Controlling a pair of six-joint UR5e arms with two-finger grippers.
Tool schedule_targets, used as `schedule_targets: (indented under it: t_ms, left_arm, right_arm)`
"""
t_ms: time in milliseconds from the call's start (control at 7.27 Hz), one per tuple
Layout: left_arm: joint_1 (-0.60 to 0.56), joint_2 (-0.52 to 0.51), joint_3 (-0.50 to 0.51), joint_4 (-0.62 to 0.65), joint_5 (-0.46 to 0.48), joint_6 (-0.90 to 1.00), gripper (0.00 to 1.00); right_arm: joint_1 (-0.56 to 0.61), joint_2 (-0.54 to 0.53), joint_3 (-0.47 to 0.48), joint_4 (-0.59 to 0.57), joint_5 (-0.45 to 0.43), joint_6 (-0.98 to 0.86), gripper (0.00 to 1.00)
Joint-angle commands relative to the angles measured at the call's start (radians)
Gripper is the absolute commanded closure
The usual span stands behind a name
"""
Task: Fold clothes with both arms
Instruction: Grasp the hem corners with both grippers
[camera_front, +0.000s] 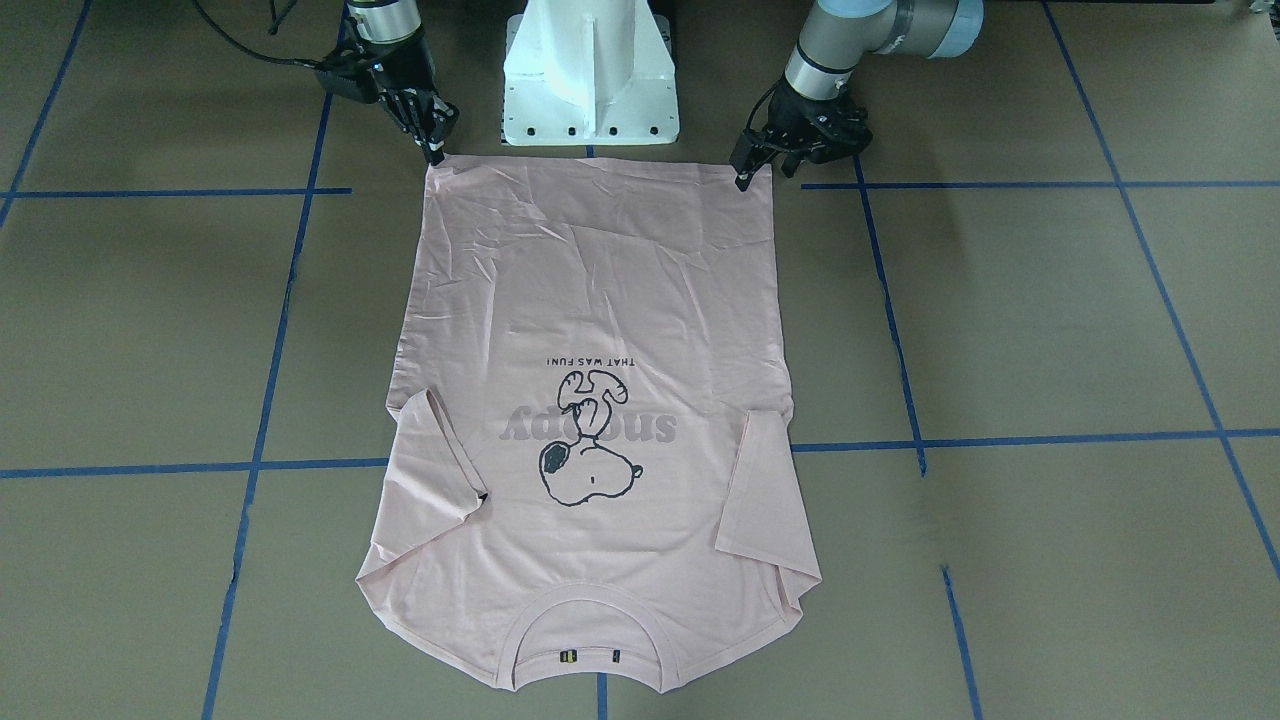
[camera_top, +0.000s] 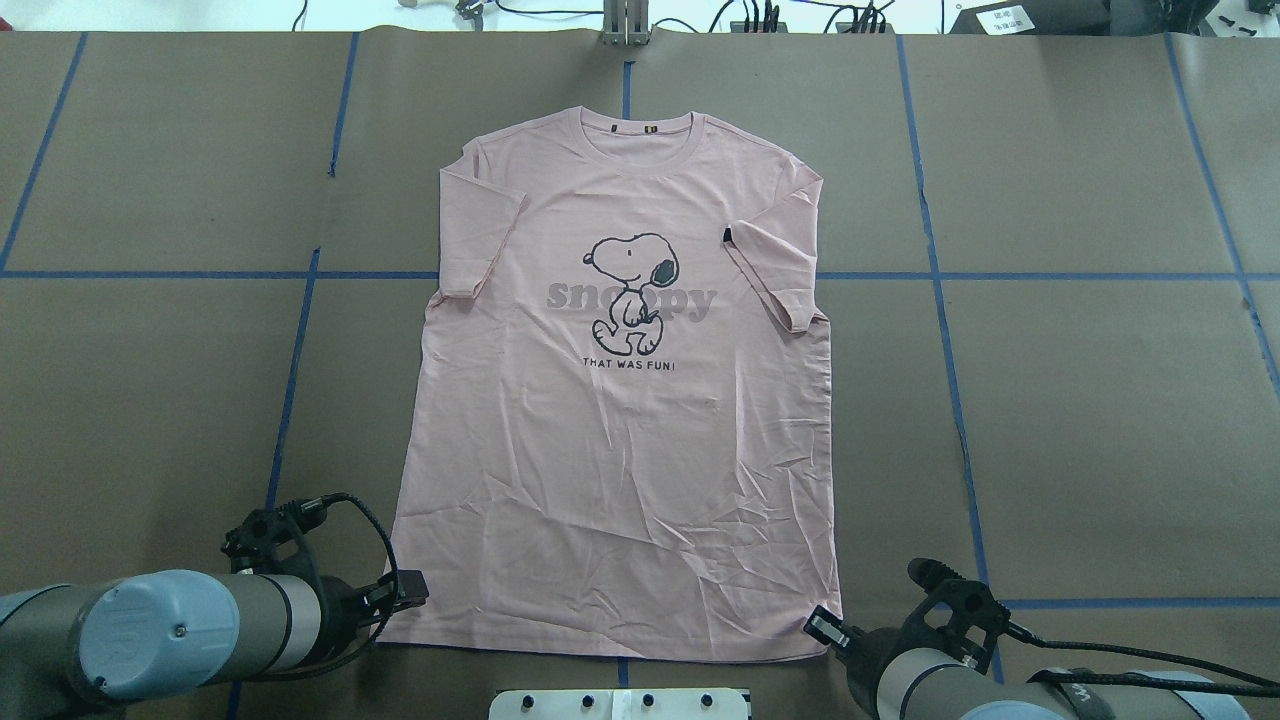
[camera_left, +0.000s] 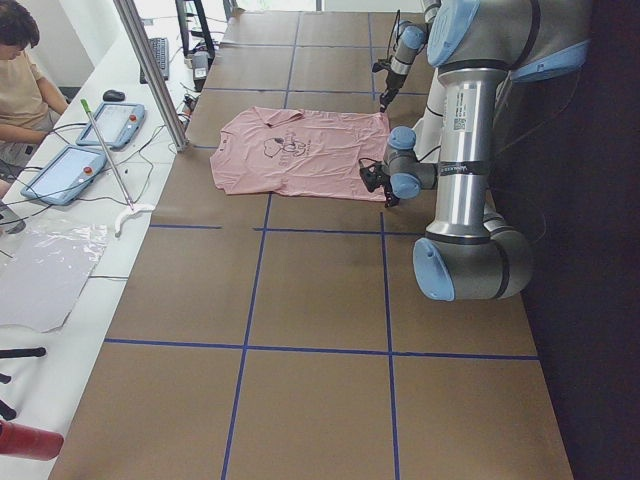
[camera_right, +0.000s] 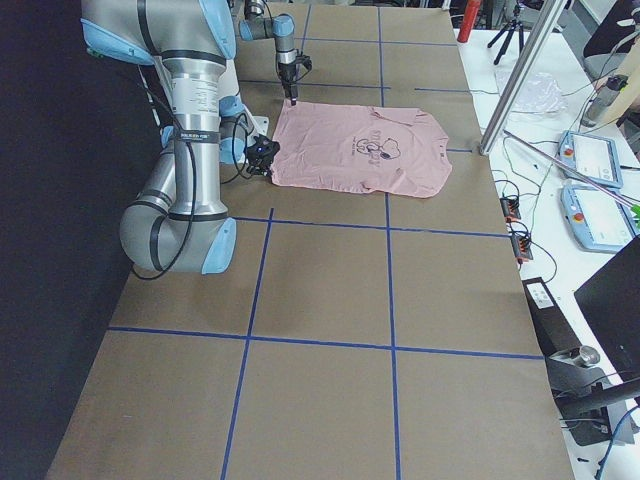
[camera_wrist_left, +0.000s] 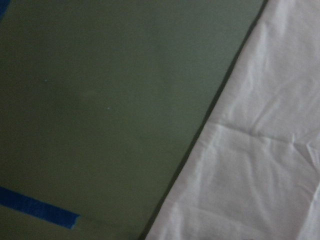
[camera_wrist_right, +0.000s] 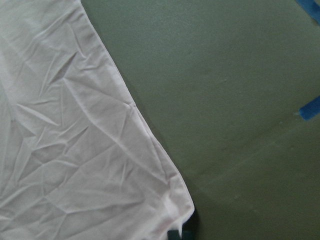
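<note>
Pink shirt (camera_top: 620, 450) lying flat and print-up in the middle of the brown table (camera_top: 1100, 420). In the overhead view its collar (camera_top: 640, 135) is at 12 o'clock, away from the robot, and its hem (camera_top: 600, 640) is at 6 o'clock, nearest the base. Both sleeves (camera_top: 775, 270) are turned in over the body. No fold across the length is made yet.

Hazards from this position:
- (a) A claw may close on the top layer only, since front and back lie pressed together at the hem. The back would then be left on the table and the shirt would open like a bag.
- (b) A fingertip pushing sideways rather than under the cloth would bunch the corner, which is creased around 5 o'clock.
- (c) Unequal lift by the two arms would pull the hem askew and shake the sleeves out.

Left claw (camera_front: 765, 172): at the 7 o'clock hem corner in the overhead view. In the front view its fingers appear wide apart, with one tip touching the corner and nothing lifted.

Right claw (camera_front: 437, 150): at the 5 o'clock hem corner. Its wrist camera shows a dark fingertip (camera_wrist_right: 182, 232) against the corner's edge, and the fingers are pinching cloth
</note>
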Motion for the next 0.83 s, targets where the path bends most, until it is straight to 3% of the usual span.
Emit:
schedule_targets:
  t_ms: [0,413,550,688]
  left_arm:
    - [0.011,0.000,-0.030,0.042,-0.001,-0.002,0.36]
    - [0.012,0.002,-0.026,0.043,0.000,-0.005,0.41]
    - [0.014,0.003,-0.027,0.043,0.000,-0.005,0.51]
    - [0.014,0.003,-0.027,0.043,-0.001,-0.005,0.77]
  right_arm:
    - [0.002,0.004,0.000,0.000,0.000,0.000,1.00]
    - [0.000,-0.001,0.000,0.000,0.000,0.000,1.00]
    - [0.002,-0.001,0.000,0.000,0.000,0.001,1.00]
    - [0.002,-0.001,0.000,0.000,0.000,0.000,1.00]
